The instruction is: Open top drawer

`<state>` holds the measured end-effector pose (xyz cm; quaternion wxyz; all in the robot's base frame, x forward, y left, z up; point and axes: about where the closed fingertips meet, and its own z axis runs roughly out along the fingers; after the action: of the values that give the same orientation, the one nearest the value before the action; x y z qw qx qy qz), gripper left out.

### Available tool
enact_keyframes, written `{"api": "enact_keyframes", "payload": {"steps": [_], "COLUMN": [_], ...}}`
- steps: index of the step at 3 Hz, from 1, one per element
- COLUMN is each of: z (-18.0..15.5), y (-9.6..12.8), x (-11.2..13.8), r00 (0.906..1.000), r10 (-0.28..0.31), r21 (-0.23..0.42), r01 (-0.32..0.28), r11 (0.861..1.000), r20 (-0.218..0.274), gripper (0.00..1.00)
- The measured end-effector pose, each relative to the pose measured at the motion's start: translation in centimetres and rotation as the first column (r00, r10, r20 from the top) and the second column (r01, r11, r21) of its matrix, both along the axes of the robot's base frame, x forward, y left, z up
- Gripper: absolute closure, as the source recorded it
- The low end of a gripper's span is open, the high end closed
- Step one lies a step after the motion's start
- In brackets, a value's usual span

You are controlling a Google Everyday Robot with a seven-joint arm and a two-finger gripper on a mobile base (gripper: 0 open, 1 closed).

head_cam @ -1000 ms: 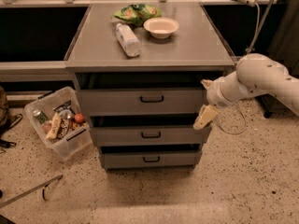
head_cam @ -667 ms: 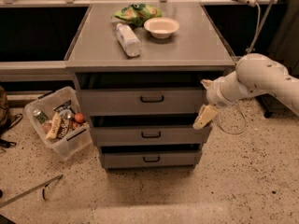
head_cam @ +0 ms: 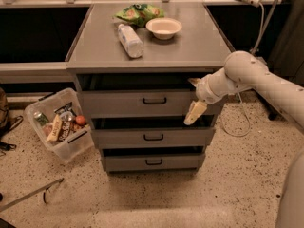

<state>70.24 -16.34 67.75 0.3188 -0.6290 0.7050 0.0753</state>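
Observation:
The top drawer [head_cam: 118,103] is the widest grey front of the cabinet, under a dark gap below the cabinet top. Its small black loop handle [head_cam: 154,100] sits at the centre. My gripper [head_cam: 195,113] hangs at the right end of the top drawer's front, over its lower right corner, well to the right of the handle. It holds nothing that I can see. The white arm [head_cam: 256,77] reaches in from the right.
Two shorter grey drawers [head_cam: 153,137] [head_cam: 153,162] lie below. On the cabinet top [head_cam: 99,42] are a plastic bottle [head_cam: 129,40], a white bowl [head_cam: 164,27] and a green bag [head_cam: 138,12]. A clear bin of snacks [head_cam: 59,127] stands on the floor at left. A cable [head_cam: 240,122] hangs at right.
My arm and gripper have moved left and slightly up, from beside the cabinet's right edge onto the right end of the top drawer's front. The drawers have not moved.

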Motion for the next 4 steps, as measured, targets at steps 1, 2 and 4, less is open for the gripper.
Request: {"api": "enact_keyframes", "payload": {"steps": [1, 2, 4], "z": [-2.7, -2.3, -1.8], "y": [1.2, 1.3, 1.4], "x": [-0.8, -0.9, -2.0], "r00": [0.9945, 0.9939, 0.9898], "r10": [0.043, 0.045, 0.043], "r21": [0.041, 0.043, 0.071], "r01": [-0.039, -0.041, -0.033], "r11": [0.998, 0.998, 0.997], "r20": [-0.095, -0.101, -0.136], "gripper": [0.00, 0.00, 0.00]}}
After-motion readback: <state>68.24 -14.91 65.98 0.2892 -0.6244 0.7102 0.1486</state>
